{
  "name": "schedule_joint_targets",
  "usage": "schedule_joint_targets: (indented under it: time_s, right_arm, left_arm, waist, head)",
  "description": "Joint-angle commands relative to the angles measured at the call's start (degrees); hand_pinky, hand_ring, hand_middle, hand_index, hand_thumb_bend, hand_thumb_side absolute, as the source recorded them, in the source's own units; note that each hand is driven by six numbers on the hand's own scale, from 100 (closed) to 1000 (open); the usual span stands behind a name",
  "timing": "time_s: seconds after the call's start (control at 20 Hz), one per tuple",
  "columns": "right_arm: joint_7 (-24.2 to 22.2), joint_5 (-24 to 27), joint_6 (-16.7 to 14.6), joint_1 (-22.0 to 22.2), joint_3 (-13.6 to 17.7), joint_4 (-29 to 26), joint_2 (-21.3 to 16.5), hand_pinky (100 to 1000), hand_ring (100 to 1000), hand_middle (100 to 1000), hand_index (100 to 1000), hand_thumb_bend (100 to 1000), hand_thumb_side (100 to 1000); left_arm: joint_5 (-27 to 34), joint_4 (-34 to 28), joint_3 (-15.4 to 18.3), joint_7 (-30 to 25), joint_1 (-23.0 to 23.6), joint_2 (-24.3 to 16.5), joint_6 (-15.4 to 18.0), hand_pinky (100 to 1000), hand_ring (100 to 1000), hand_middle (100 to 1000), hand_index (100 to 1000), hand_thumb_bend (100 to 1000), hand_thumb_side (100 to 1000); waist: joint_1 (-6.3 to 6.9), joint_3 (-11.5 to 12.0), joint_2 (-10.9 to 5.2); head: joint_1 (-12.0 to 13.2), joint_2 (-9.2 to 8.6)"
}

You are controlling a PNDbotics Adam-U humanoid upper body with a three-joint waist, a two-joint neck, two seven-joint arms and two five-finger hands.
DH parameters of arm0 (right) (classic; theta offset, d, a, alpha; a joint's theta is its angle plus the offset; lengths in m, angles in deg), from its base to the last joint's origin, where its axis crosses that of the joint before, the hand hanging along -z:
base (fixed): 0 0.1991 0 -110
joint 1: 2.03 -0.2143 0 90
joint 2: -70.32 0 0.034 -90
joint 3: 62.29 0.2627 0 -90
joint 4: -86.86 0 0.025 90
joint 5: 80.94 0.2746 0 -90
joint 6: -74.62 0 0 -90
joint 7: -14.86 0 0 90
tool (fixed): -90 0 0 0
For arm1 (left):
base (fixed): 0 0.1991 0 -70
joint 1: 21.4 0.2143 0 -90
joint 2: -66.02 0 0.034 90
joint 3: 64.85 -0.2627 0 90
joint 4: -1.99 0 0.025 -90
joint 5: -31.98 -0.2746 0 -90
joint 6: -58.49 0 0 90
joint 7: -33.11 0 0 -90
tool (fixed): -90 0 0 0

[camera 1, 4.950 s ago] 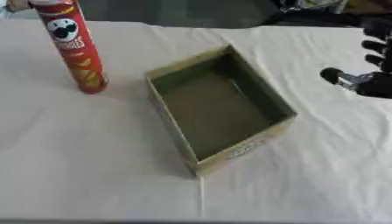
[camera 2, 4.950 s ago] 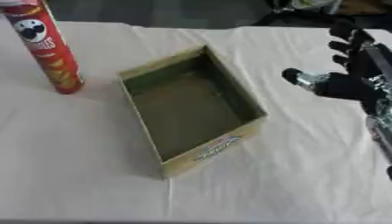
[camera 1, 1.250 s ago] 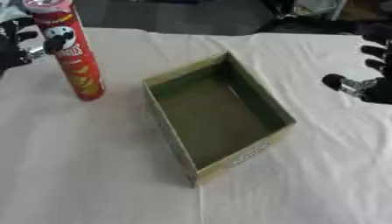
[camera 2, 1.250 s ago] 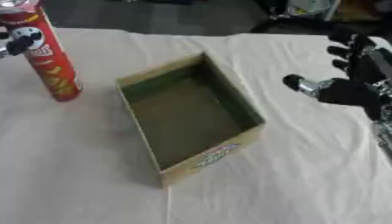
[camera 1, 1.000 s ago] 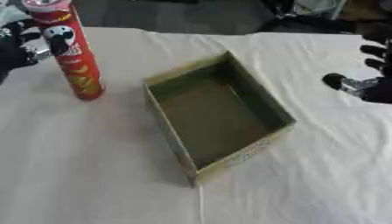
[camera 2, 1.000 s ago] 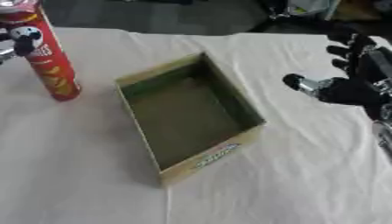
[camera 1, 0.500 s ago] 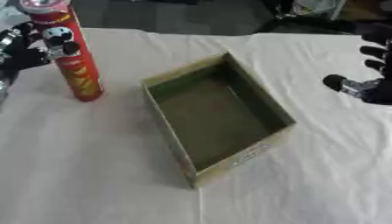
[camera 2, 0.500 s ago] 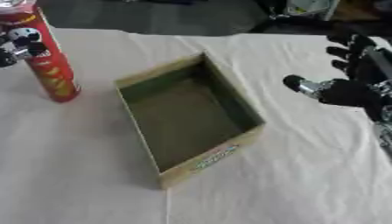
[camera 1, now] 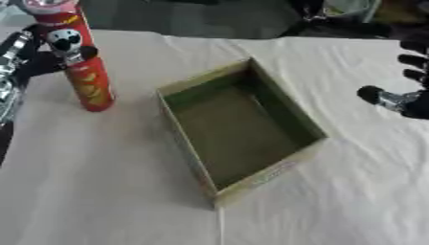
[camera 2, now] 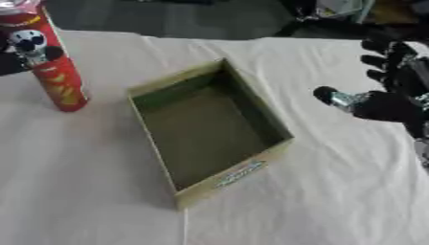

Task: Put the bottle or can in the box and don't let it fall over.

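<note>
One tall red can stands upright on the white tablecloth at about ten o'clock from the open cardboard box, just beside the box's far left corner but not touching it. Its silver top sits at the upper edge of the left eye view, and a printed face shows on its upper part. The left hand comes in from the left edge at nine o'clock of the can, level with that printed face; one dark fingertip lies against the front of the can near the face, and the other fingers spread behind and beside it, so the hand looks partly wrapped round the upper can, though the pictures do not show whether it has closed on it. The box lies askew in the middle of the cloth, its inside olive green and bare, with a small printed label on its near outer wall. The right hand hangs at three o'clock of the box, well apart from it and from the can, its fingers spread wide and its thumb pointing toward the box, holding nothing.
</note>
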Motion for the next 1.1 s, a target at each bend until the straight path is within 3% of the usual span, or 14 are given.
schedule_joint_targets:
  time_s: [0.05,0.45,0.6,0.9,1.1]
  right_arm:
    - [-0.33,0.46,-0.03,-0.88,0.28,-1.09,-1.04,985,969,947,992,648,100]
    - [-0.47,0.43,-0.11,-1.16,0.27,-1.09,-0.95,985,970,946,990,649,100]
    - [-0.44,0.49,-0.09,-1.15,0.28,-1.09,-0.91,985,970,943,989,648,100]
    - [-0.34,0.86,0.07,-1.14,0.30,-1.09,-0.88,985,969,937,986,642,100]
    - [-0.25,1.02,0.13,-1.13,0.35,-1.09,-0.93,985,968,936,986,641,100]
  left_arm:
    - [0.40,0.08,0.59,1.32,-1.89,-0.34,0.89,835,1000,974,874,795,336]
    - [1.10,0.18,0.44,1.32,-2.26,0.24,2.62,824,1000,949,851,765,305]
    - [1.70,0.01,0.33,1.07,-2.18,0.28,3.18,819,1000,907,810,691,240]
    - [2.92,0.36,0.25,1.11,-2.16,0.45,2.13,791,942,831,764,555,195]
    - [2.84,0.44,0.15,1.48,-2.14,0.52,1.61,788,933,822,755,535,187]
  waist:
    - [0.04,-0.19,-0.58]
    - [0.05,-0.56,-0.24]
    - [0.11,-0.61,-0.22]
    - [0.04,-0.62,-0.33]
    - [0.00,-0.62,-0.39]
  head:
    - [0.40,-0.87]
    - [0.69,-0.84]
    - [0.68,-0.70]
    - [0.82,-0.57]
    - [0.85,-0.56]
